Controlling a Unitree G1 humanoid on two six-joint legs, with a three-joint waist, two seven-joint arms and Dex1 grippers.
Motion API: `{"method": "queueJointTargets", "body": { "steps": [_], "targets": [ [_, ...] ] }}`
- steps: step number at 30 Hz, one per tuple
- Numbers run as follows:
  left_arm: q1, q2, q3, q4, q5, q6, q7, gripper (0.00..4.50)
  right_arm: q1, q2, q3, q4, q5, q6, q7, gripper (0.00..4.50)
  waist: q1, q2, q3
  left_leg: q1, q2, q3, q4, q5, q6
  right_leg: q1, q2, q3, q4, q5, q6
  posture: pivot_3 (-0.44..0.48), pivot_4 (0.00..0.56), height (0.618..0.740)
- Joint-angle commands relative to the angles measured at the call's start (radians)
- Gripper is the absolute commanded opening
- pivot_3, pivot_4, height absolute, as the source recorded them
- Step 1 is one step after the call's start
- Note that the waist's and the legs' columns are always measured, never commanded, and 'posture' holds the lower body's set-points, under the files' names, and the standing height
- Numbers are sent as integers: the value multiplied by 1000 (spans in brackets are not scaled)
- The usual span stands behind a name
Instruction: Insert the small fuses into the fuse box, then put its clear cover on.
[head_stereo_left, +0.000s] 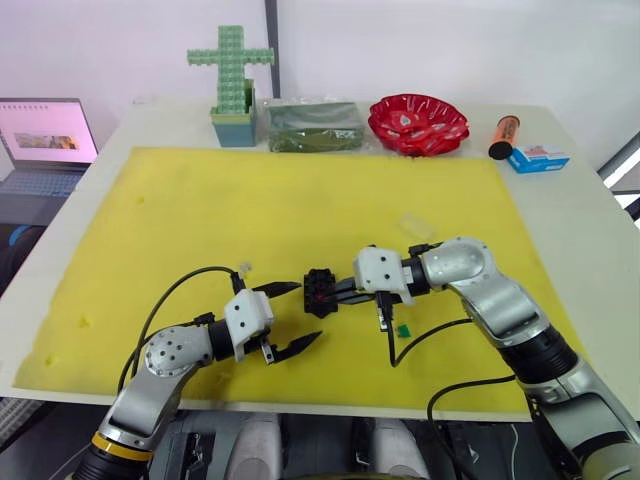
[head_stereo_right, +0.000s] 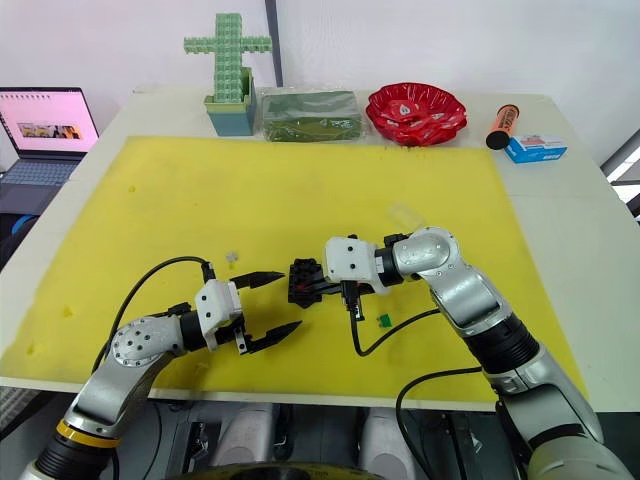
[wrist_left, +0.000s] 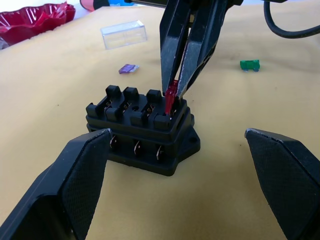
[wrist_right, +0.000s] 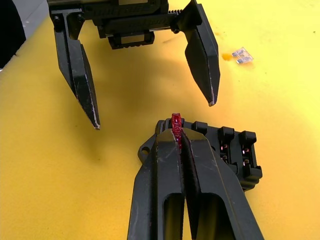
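Left gripper, fingers spread, waits at 9 o'clock of the fuse box on the yellow mat. Right gripper pinches the red fuse over an end slot, apparently partly entered; press straight down, blades aligned. The left wrist view adds the green fuse, the purplish fuse and, farthest, the clear cover.

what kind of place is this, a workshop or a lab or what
Probably a robot test bench in a lab or office. A yellow foam mat covers a white table, an open laptop sits at one edge, and props line the far side: a red bowl and a green block cross.
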Motion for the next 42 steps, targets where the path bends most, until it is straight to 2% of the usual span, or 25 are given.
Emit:
{"method": "queueJointTargets", "body": {
  "steps": [1,7,22,42],
  "targets": [
    [1,-1,11,-16,-4,-19,-2,4500,-6,-1,-40,-35,46,21,10,30,0,0,0,0,0,0,0,0,0,0,0,0,0,0,0,0,150,740],
    [6,-1,11,-25,-6,-17,0,4500,9,11,-73,-91,127,178,-29,30,0,0,0,0,0,0,0,0,0,0,0,0,0,0,0,0,150,740],
    [16,8,19,-23,-12,-26,-16,4500,29,7,-69,-133,142,305,-97,30,0,0,0,0,0,0,0,0,0,0,0,0,0,0,0,0,150,740],
    [24,6,18,-42,-10,-13,-10,4500,29,-4,-22,-106,79,229,-83,30,0,0,0,0,0,0,0,0,0,0,0,0,0,0,0,0,150,740]
  ]
}}
